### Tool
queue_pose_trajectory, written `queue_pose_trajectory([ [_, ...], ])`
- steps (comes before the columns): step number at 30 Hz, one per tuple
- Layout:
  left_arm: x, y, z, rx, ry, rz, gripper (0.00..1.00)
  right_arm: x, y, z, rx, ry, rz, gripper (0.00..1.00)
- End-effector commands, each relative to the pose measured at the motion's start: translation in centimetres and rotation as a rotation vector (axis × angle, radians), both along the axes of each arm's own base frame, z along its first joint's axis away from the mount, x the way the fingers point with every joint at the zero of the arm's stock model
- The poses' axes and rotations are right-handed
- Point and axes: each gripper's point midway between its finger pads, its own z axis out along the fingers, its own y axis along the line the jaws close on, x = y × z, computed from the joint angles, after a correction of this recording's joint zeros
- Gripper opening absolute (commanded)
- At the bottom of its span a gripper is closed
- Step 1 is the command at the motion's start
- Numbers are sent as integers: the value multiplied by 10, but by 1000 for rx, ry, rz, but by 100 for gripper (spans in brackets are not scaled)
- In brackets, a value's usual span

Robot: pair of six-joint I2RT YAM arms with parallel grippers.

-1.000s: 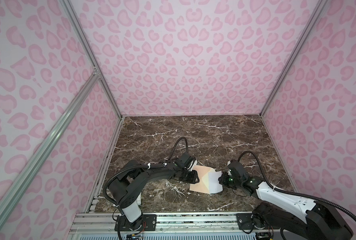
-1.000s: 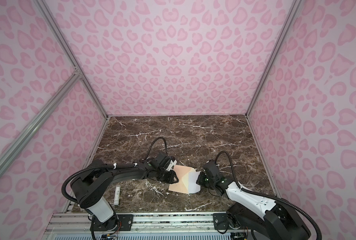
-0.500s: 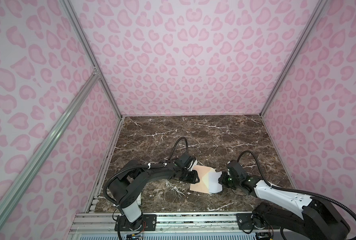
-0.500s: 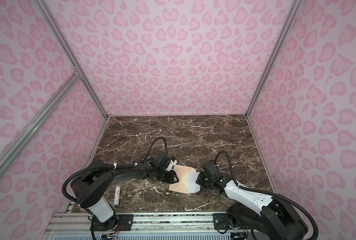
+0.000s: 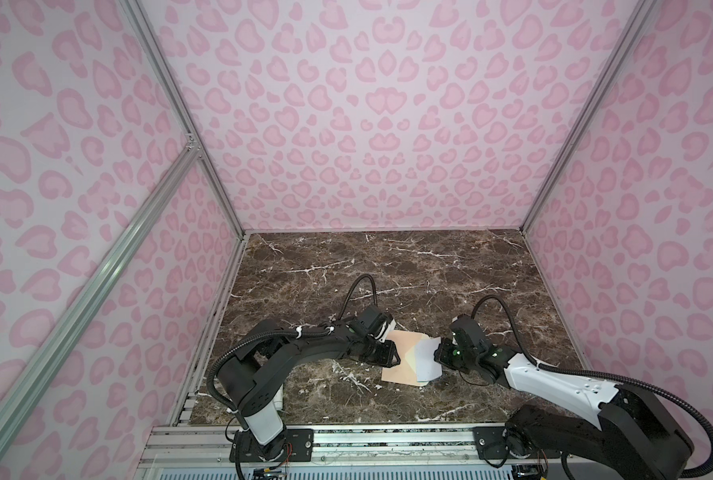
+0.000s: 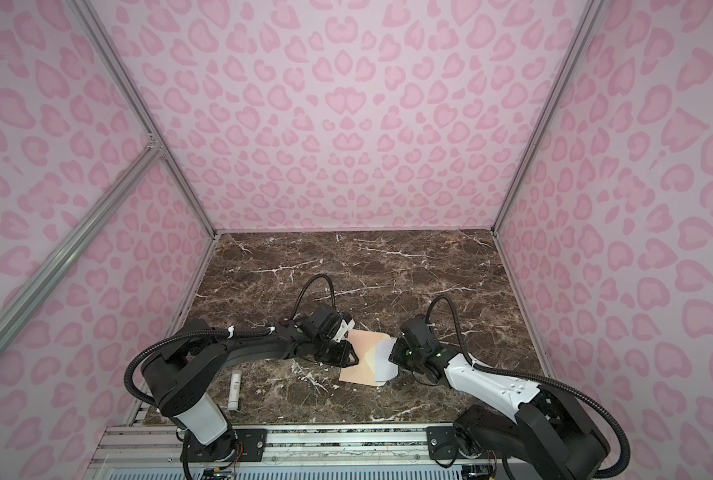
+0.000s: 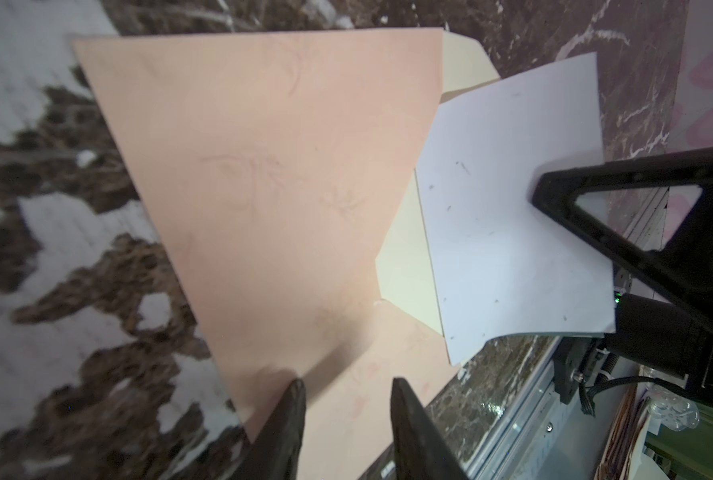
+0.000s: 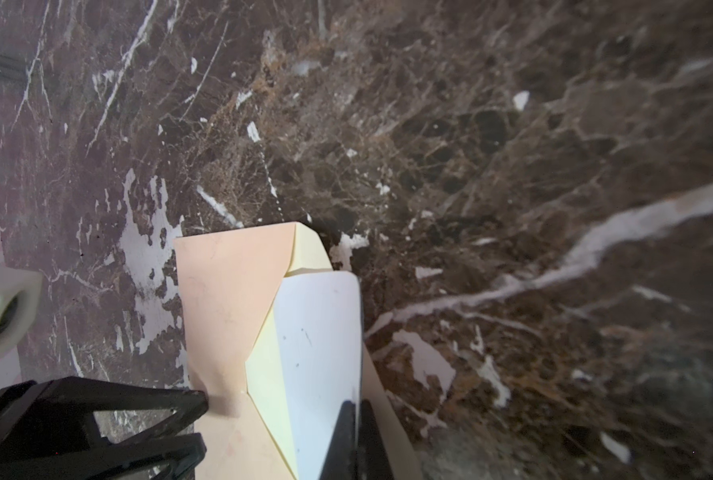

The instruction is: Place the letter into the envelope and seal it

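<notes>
The peach envelope (image 5: 400, 363) (image 6: 357, 368) lies at the front middle of the marble table, with its mouth and pale inner side toward the right arm. At its left edge my left gripper (image 5: 391, 353) (image 6: 347, 354) is open, its tips (image 7: 346, 382) resting on the peach paper (image 7: 263, 166). The white letter (image 5: 425, 359) (image 6: 383, 358) (image 7: 508, 208) sits partly in the envelope's mouth. My right gripper (image 5: 439, 353) (image 6: 393, 353) (image 8: 357, 405) is shut on the letter's outer edge (image 8: 321, 332).
A small white glue stick (image 6: 235, 390) lies on the table at the front left, beside the left arm's base. Pink patterned walls close in the left, back and right sides. A metal rail (image 5: 346, 436) runs along the front edge.
The right arm has shifted very slightly to the left. The letter has moved with it; the envelope and the left gripper stay where they were.
</notes>
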Motion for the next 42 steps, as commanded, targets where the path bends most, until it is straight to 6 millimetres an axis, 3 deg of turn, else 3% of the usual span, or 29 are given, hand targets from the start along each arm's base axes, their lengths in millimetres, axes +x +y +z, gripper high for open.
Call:
queue_pose_trajectory([
  [1, -11, 35, -28, 183, 37, 23, 38, 2, -2, -1, -37, -15, 23, 0],
  [42, -11, 42, -31, 206, 41, 15, 38, 14, 4, 15, -237, -125, 283, 0],
])
